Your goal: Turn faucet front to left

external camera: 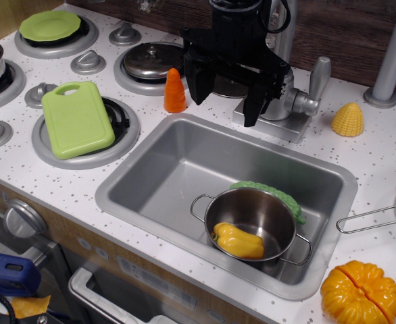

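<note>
The faucet stands behind the sink's back rim, with its square base plate (284, 127), cylindrical body (279, 101) and paddle-shaped lever (317, 77) showing. Its curved spout is mostly hidden behind my black gripper (225, 101). The gripper hangs over the left side of the faucet, above the sink's back edge. Its two fingers (199, 88) are spread apart, one to the left and one just in front of the faucet body. I cannot tell whether they touch the spout.
The sink (151, 169) holds a steel pot (252, 219) with a yellow pepper (238, 241) and a green pod (272, 192). An orange carrot (175, 91) stands left of the gripper. Corn (347, 120), a grey pole (395, 54), a pumpkin (360, 293) and a green cutting board (76, 118) are nearby.
</note>
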Controlling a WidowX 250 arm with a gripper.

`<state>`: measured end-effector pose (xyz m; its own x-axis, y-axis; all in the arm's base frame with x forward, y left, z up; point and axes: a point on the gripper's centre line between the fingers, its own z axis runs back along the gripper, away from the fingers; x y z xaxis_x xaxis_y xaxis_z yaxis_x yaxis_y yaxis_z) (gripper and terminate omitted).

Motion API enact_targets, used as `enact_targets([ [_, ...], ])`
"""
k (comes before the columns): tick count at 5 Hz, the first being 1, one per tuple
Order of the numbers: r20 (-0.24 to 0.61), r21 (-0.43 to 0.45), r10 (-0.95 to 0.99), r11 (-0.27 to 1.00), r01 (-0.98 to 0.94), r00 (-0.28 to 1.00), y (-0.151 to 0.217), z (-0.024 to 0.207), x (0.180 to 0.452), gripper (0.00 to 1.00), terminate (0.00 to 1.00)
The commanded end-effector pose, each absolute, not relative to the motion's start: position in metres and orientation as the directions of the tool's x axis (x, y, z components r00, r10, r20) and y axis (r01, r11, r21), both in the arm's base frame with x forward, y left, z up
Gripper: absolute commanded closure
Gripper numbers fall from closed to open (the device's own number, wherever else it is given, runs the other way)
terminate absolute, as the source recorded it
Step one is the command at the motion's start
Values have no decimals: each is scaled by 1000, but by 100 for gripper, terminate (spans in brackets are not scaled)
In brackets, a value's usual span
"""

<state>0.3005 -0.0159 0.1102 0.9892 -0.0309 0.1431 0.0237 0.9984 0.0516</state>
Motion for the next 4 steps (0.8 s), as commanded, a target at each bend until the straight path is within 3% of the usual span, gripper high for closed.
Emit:
enact_targets([
  [1, 143, 52, -31, 998, 24, 989, -16, 110, 301, 0, 0],
  [4, 219, 20, 53, 998, -59, 974, -52, 119, 308, 0, 0],
])
